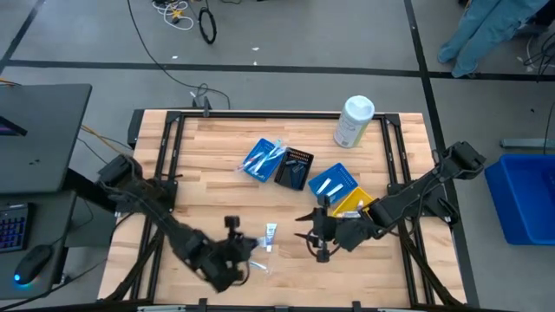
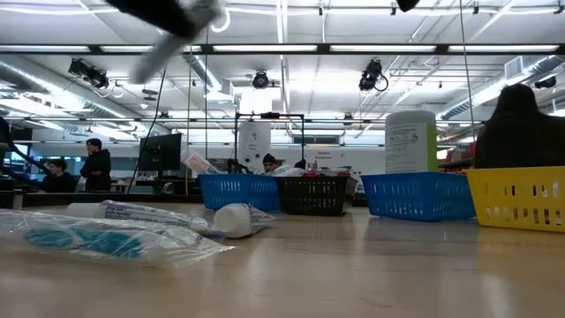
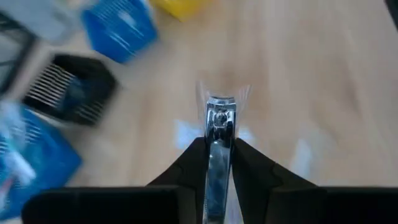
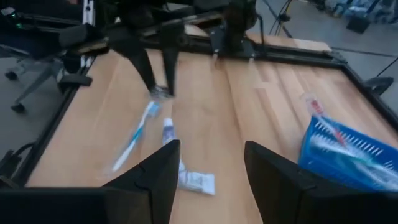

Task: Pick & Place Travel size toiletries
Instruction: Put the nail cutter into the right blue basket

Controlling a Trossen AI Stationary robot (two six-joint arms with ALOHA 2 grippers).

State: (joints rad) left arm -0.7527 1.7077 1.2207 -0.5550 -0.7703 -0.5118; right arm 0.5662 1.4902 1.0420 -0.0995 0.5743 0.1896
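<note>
My left gripper (image 1: 246,250) is near the table's near edge, shut on a small silvery item in a clear wrapper (image 3: 219,118); which toiletry it is, I cannot tell. The right wrist view shows it (image 4: 161,90) above a blue-and-white toothbrush (image 4: 137,138) and a white toothpaste tube (image 4: 168,134), both lying flat on the wood. A wrapped toothbrush (image 2: 97,238) and the tube (image 2: 177,216) fill the low view's left. My right gripper (image 1: 315,236) hovers open to their right, touching nothing (image 4: 208,168). My left gripper pinches the silvery wrapped item (image 3: 219,134) between its two fingers (image 3: 193,163). The item runs along the fingers and sticks out past their ends. It is lifted clear of the table, and the clear wrapper flares out around its free end.
A blue tray with wrapped toothbrushes (image 1: 264,159), a black tray (image 1: 295,168), a second blue tray with white tubes (image 1: 334,182) and a yellow tray (image 1: 354,204) sit mid-table. A white canister (image 1: 354,121) stands at the far edge. Another small wrapped piece (image 4: 196,182) lies near my right gripper.
</note>
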